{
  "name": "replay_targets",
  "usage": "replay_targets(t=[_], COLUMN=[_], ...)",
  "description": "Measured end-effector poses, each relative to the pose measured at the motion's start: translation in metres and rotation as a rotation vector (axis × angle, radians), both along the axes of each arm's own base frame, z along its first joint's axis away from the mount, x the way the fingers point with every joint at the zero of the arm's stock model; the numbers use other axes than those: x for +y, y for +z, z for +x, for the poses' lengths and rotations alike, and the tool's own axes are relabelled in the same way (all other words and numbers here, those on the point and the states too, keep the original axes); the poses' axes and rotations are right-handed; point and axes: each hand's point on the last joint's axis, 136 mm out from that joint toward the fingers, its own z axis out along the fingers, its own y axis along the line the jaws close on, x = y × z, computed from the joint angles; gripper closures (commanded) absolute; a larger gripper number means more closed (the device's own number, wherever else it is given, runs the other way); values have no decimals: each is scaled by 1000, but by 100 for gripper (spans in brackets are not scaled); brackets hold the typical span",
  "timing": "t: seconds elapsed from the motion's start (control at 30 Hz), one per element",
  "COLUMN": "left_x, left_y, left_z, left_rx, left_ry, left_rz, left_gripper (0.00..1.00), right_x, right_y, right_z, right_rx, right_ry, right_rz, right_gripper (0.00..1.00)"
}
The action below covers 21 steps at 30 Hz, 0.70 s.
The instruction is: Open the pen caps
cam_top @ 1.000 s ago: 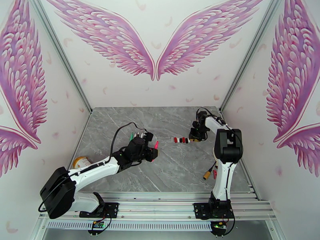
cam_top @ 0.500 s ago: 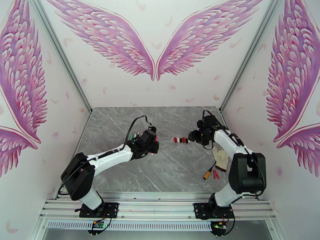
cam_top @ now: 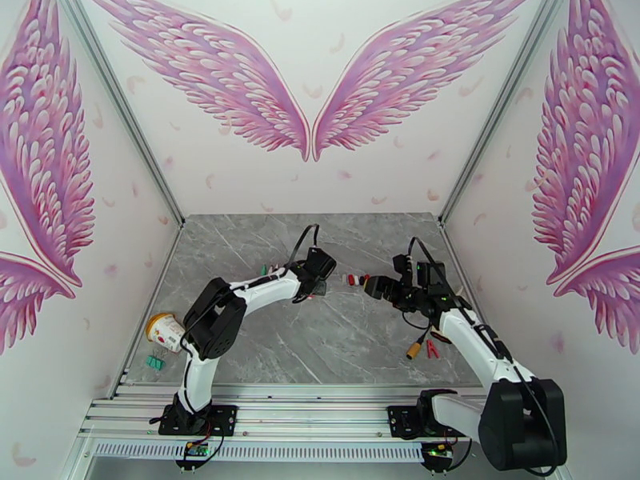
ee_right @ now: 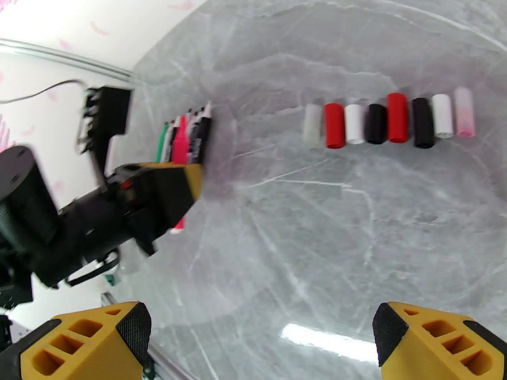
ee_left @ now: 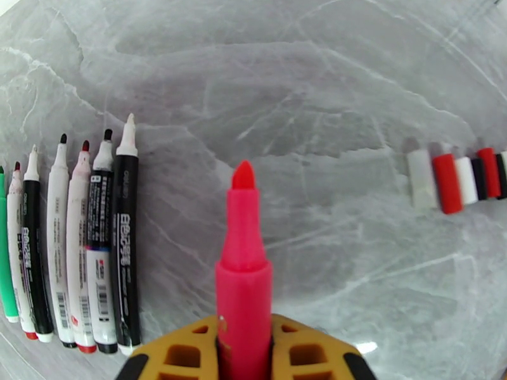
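The left gripper (ee_left: 244, 342) grips the pink-red pen (ee_left: 243, 248), judged light, stiff, slick, by its barrel, tip ahead; right gripper (ee_right: 263, 340) gapes empty.

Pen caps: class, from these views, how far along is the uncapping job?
Done: seven pens lie uncapped in a row; eight caps are lined up apart from them. In hand: the left gripper holds an uncapped pink-red pen; the right gripper is open and empty. Left: probably just laying this pen beside the others.
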Motion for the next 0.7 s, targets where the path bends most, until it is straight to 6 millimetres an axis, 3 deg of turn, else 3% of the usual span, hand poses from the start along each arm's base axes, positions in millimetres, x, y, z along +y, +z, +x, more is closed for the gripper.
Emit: replay_targets(t=[0.3,0.7], left_x=[25,36], left_y=[-29,-29], left_z=[14,27], left_rx=[38,26], left_ry=[38,47], left_rz=[127,186], left_gripper=[93,83], right_x=[9,10], right_y=[20,22], right_z=[-6,-7], right_rx=[-54,-53], right_ry=[31,38], right_rz=[63,77], right_gripper=[1,1])
